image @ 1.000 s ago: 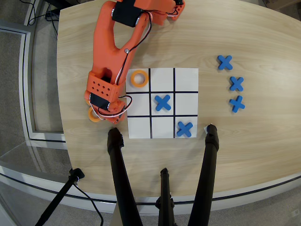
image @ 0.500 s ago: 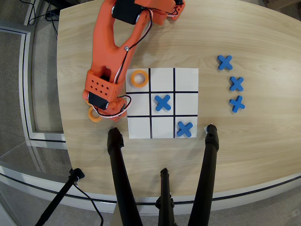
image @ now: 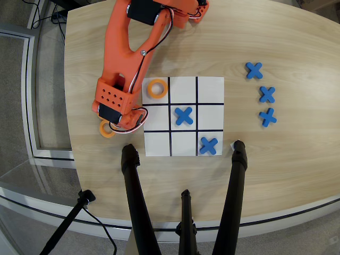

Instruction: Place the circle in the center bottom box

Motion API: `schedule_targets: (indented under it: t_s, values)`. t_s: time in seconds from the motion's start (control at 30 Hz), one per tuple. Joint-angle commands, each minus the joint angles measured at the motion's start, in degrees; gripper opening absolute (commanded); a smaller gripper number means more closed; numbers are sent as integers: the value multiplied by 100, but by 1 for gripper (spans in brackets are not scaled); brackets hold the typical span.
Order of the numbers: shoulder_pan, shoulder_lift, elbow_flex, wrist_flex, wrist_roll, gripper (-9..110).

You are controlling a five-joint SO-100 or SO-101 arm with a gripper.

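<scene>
In the overhead view my orange arm reaches down from the top, and its gripper [image: 111, 122] hangs just left of the white 3x3 grid sheet [image: 210, 85]. The wrist body hides the fingers. An orange ring [image: 107, 130] lies on the table under the gripper, half covered by it. I cannot tell whether the fingers touch it. A second orange ring [image: 156, 88] lies in the grid's top left cell. The middle cell of the bottom row [image: 184, 143] is bare white. Blue X pieces lie in the centre cell [image: 184, 116] and the bottom right cell [image: 209, 145].
Three spare blue X pieces [image: 266, 94] lie on the wood table right of the sheet. Black tripod legs [image: 134, 196] [image: 236, 186] rise over the table's near edge just below the sheet. The table's left edge [image: 69, 106] is close to the gripper.
</scene>
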Motion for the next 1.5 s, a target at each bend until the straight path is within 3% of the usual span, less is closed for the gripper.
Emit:
schedule_targets:
  t_s: [0.0,0.23,0.57,1.03,1.47]
  values:
    - [-70,9,18,193,-26,16]
    - [-97,26,26,580,-35,15]
    - [-97,-18,97,536,-35,0]
    - [-35,97,53,554,-44,0]
    - [-642,2821,-79,1854,299,0]
